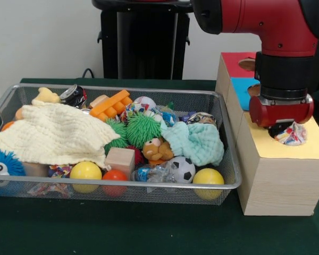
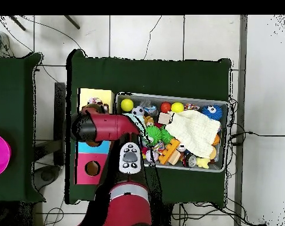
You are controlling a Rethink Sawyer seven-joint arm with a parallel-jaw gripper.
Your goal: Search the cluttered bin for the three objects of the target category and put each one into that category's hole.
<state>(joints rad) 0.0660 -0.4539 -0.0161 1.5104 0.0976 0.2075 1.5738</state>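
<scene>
The wire mesh bin [image 1: 122, 181] is full of toys; it also shows in the overhead view [image 2: 174, 95]. My gripper [image 1: 282, 127] hangs under the red wrist, right over the yellow top [image 1: 308, 146] of the wooden box. A floral cloth piece [image 1: 292, 134] sits directly under it at the dark hole [image 1: 277, 129], whose edge just shows. Whether the gripper holds the cloth is hidden. In the overhead view the cloth [image 2: 95, 102] lies on the yellow top [image 2: 103, 94] beside the arm. A floral-looking piece [image 1: 133, 109] shows at the bin's back middle, partly buried.
A pale-yellow waffle cloth [image 1: 53, 135] covers the bin's left half. A mint-green cloth [image 1: 196, 142] lies at the right among balls, a wooden block [image 1: 119, 159] and green spiky toys. Blue-topped [image 1: 243, 87] and red-topped [image 1: 235, 62] boxes stand behind the yellow one.
</scene>
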